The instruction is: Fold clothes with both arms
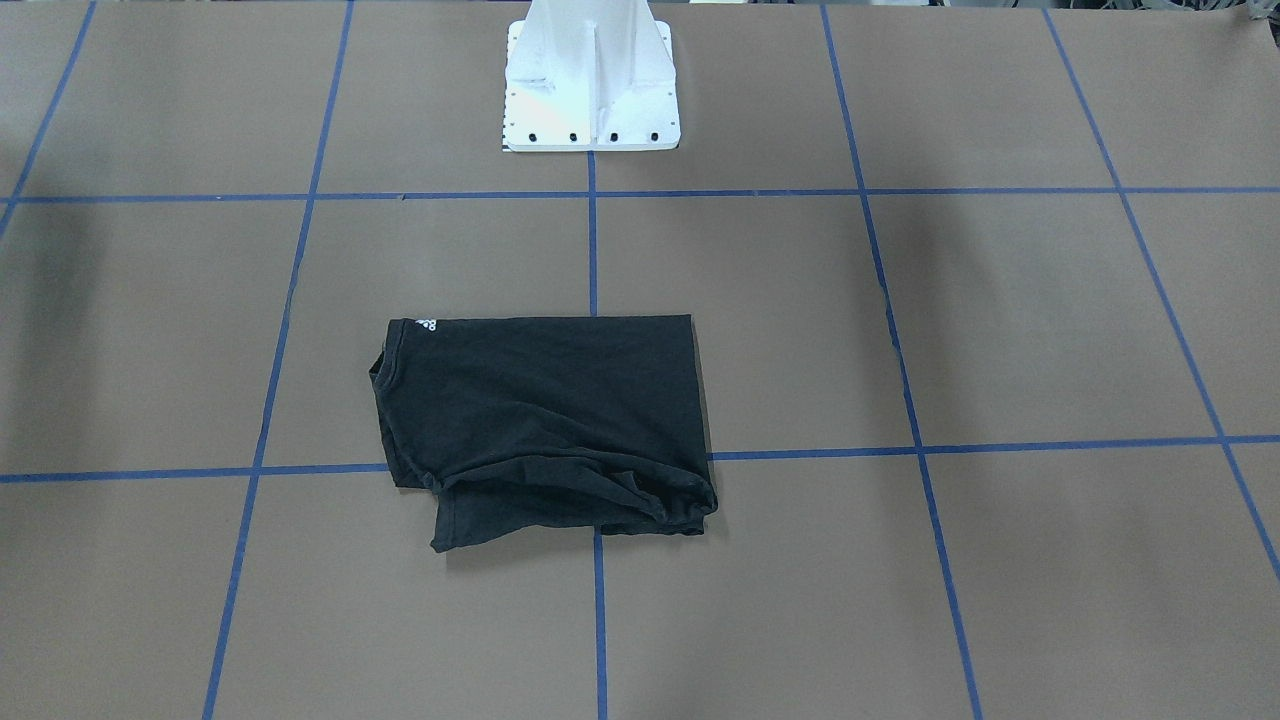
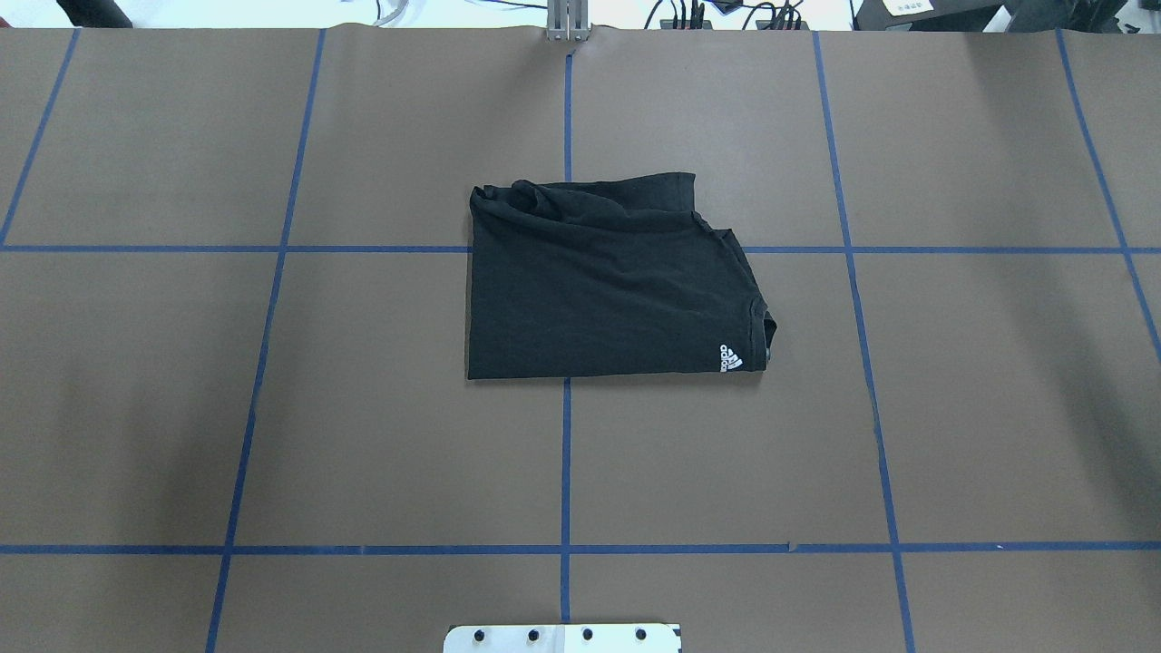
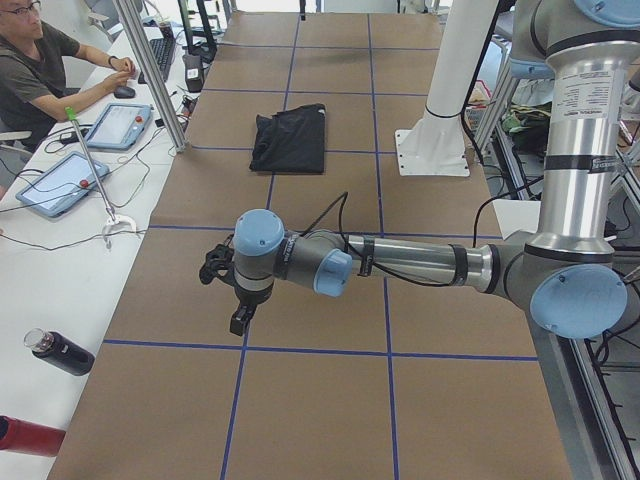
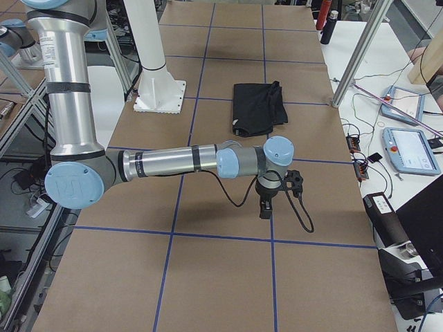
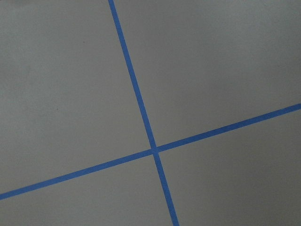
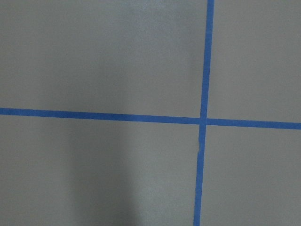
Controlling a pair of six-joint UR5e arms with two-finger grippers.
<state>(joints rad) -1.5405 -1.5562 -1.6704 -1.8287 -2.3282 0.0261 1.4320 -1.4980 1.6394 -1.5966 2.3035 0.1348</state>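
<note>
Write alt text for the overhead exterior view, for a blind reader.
A folded black T-shirt lies mid-table on brown paper gridded with blue tape, a white logo at its lower right corner. A white base plate shows below.

brown paper table cover (image 2: 408,435), marked into squares by blue tape lines (image 2: 566,453). white pedestal base (image 1: 590,80) bolted at one long edge. alongside, a white bench (image 3: 40,290) with two tablets (image 3: 120,125) (image 3: 55,185), a dark bottle (image 3: 60,352), a red bottle (image 3: 25,437) and a seated person (image 3: 30,70).
</note>
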